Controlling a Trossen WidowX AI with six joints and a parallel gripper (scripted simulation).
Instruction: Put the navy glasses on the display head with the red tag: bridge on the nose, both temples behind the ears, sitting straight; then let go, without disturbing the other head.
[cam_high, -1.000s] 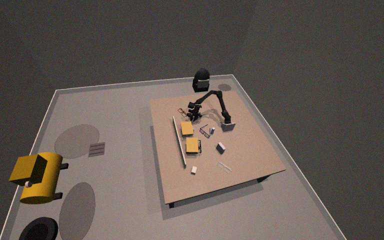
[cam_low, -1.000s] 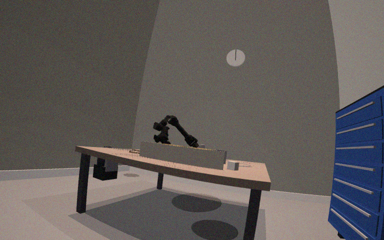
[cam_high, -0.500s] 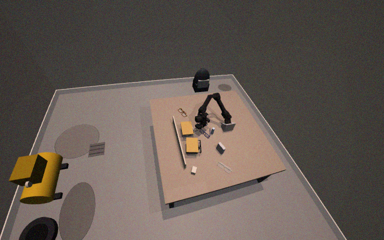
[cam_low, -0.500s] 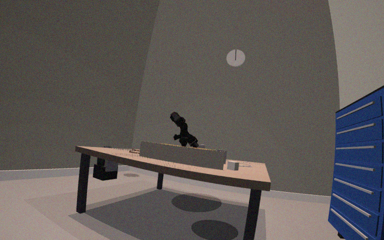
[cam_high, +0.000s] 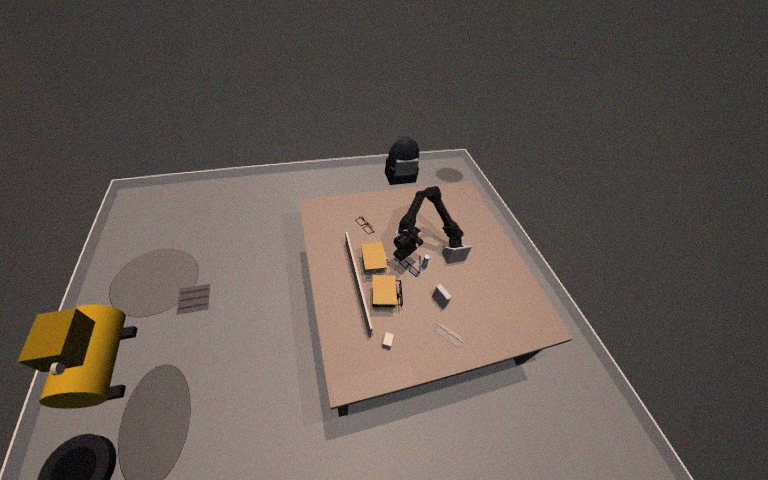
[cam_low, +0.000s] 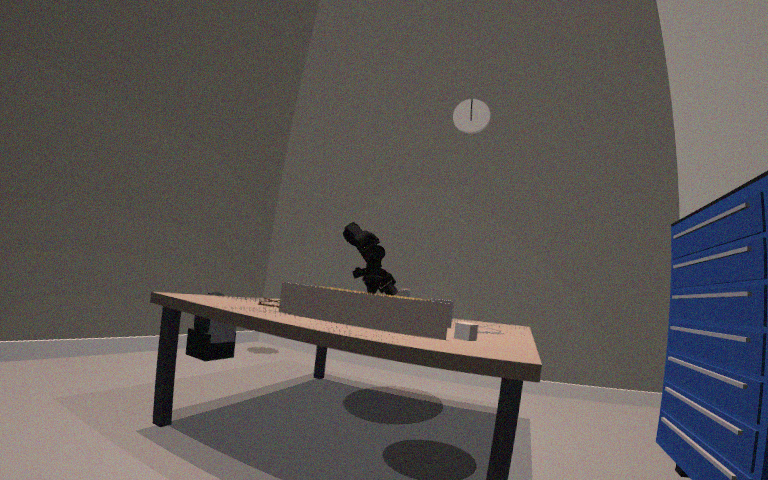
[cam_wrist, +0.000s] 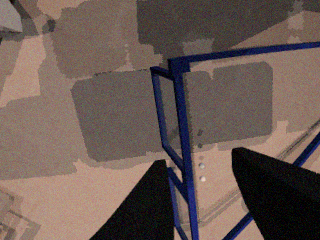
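Note:
The navy glasses (cam_high: 410, 267) (cam_wrist: 180, 110) lie on the table in front of the display heads. In the wrist view their front runs lengthwise, its lower part close beside the left finger, and the temples extend to the right. My gripper (cam_high: 400, 258) (cam_wrist: 199, 164) points down over the glasses, its fingers partly open with nothing held. Fingertip height above the glasses is hard to tell. Two display heads with yellow-orange tops stand side by side, one head (cam_high: 373, 256) bare-looking and the other head (cam_high: 384, 290) with black glasses (cam_high: 400, 288) at its front. No red tag can be made out.
A long upright panel (cam_high: 358, 285) (cam_low: 362, 312) stands behind the heads. A small cylinder (cam_high: 425, 260) stands close beside the navy glasses. Brown glasses (cam_high: 368, 229), a grey block (cam_high: 441, 296), clear glasses (cam_high: 449, 333) and a white box (cam_high: 387, 340) (cam_low: 466, 331) are elsewhere on the table.

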